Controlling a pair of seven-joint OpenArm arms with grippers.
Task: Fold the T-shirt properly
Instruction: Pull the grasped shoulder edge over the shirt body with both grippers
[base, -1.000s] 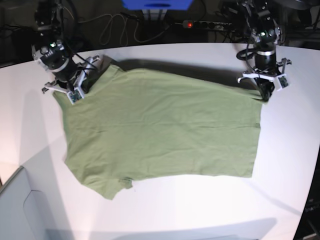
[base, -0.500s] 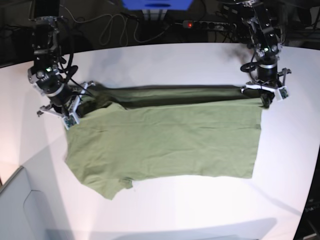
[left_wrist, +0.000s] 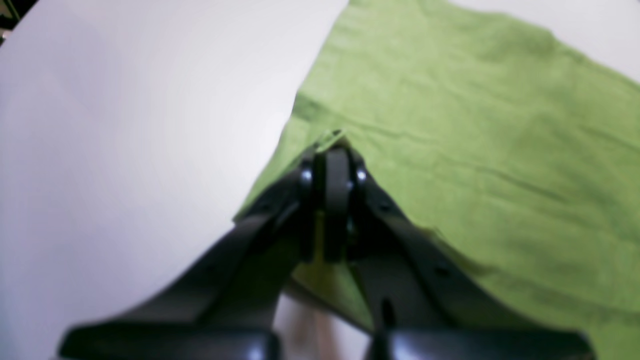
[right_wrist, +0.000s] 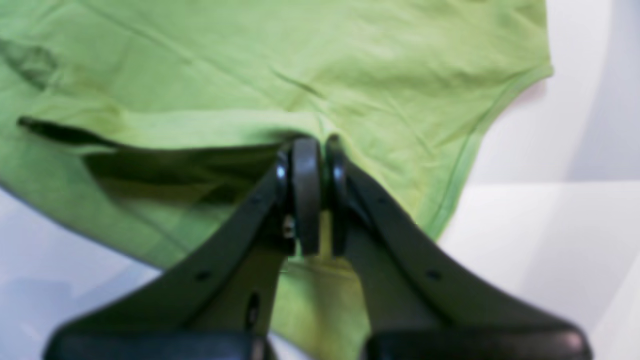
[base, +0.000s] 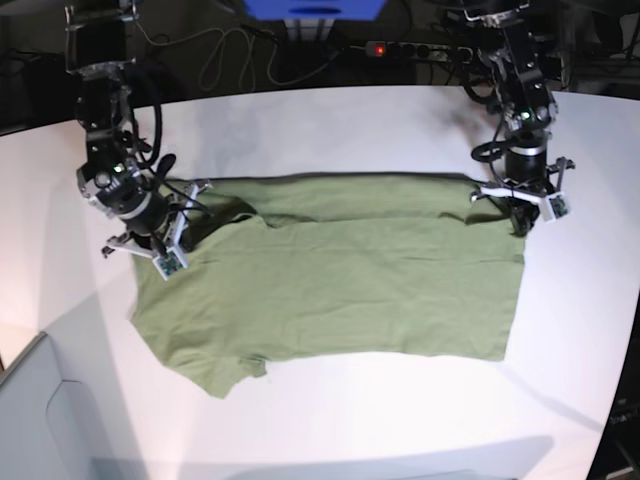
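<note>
Lengthwise fold underway: left hand (left_wrist: 334, 150) and right hand (right_wrist: 314, 150) clamped on T-shirt (base: 340, 270) far edge. Next: let go of edge.

A white table (base: 330, 120) fronts a dark, cable-strewn background (base: 215, 50).

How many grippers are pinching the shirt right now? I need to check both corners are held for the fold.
2. The left gripper is shut on the T-shirt at its far edge on the base view's right; the right gripper is shut on it at the far edge on that view's left.
</note>
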